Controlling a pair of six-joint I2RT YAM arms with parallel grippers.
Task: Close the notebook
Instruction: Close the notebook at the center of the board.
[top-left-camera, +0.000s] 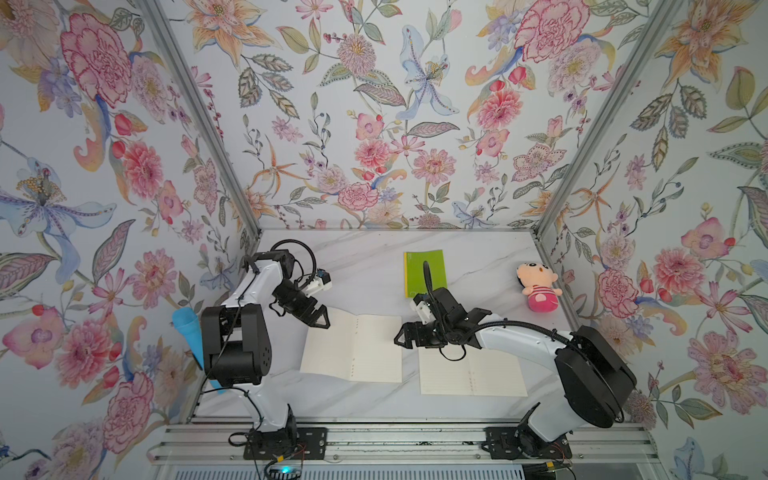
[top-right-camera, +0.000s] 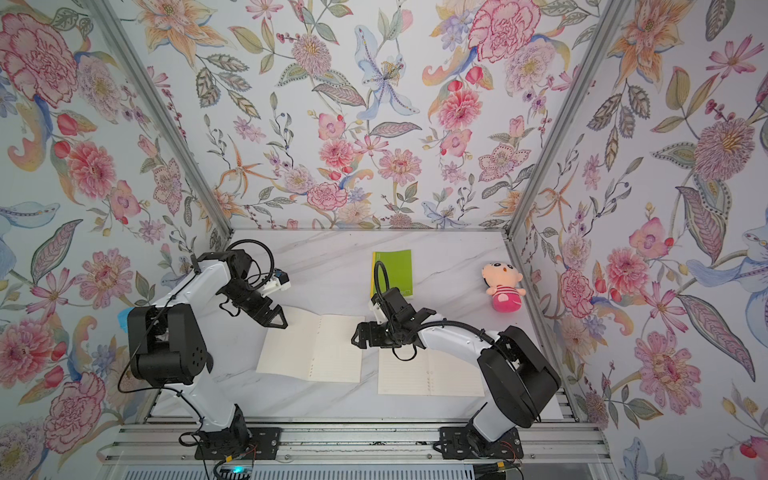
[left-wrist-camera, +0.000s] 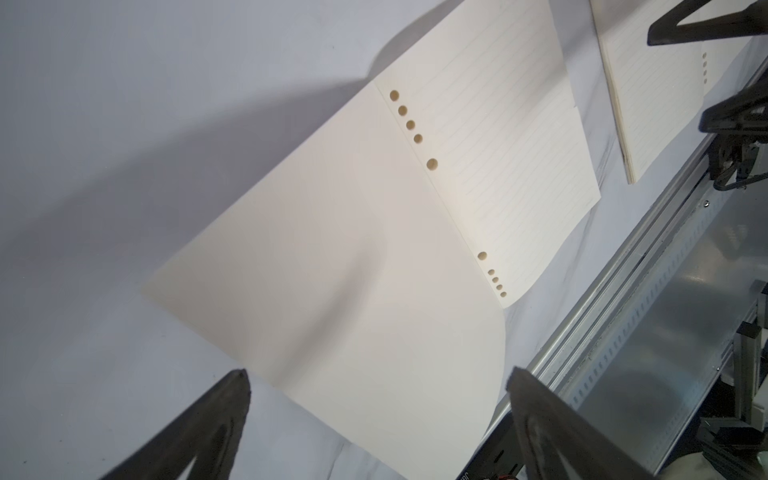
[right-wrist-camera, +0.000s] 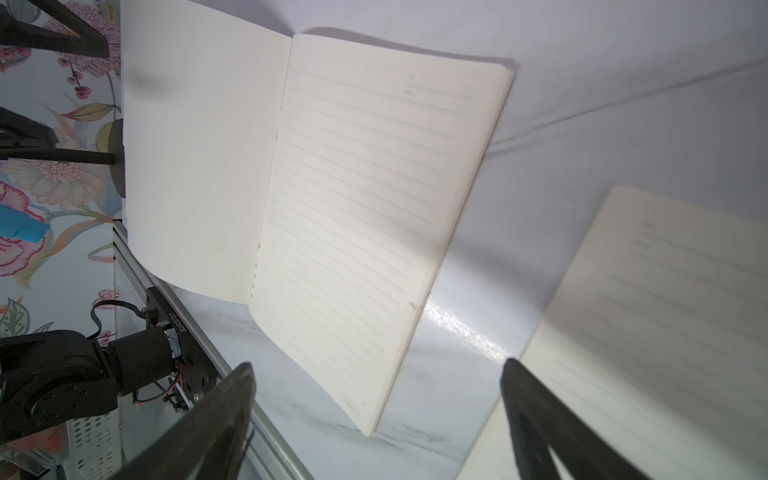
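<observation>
An open notebook (top-left-camera: 353, 349) is seen lying flat on the table (top-left-camera: 365, 270), near the middle and slightly left, with its spine running from far to near. A second notebook (top-left-camera: 469, 374), also open, lies just to the right, partly under the right arm; which of the two is meant cannot be told, though both grippers are placed at the middle one.

The left gripper (top-left-camera: 326, 319) is held over the far left corner with its jaws well apart, and nothing is gripped. The right gripper (top-left-camera: 398, 336) is held by the far right corner, likewise parted and empty.

The notebook is judged light and limp. Its left side is a single blank leaf (left-wrist-camera: 332, 270), thin and already bowed, so it should fold over with little force but may buckle or slip. The right side is a thicker lined block (right-wrist-camera: 365, 208), which would be heavier to turn. The leaf is best taken at its free left edge, near a corner, and carried over the spine. The glossy table may let the whole notebook slide, so the block may need holding down.
</observation>
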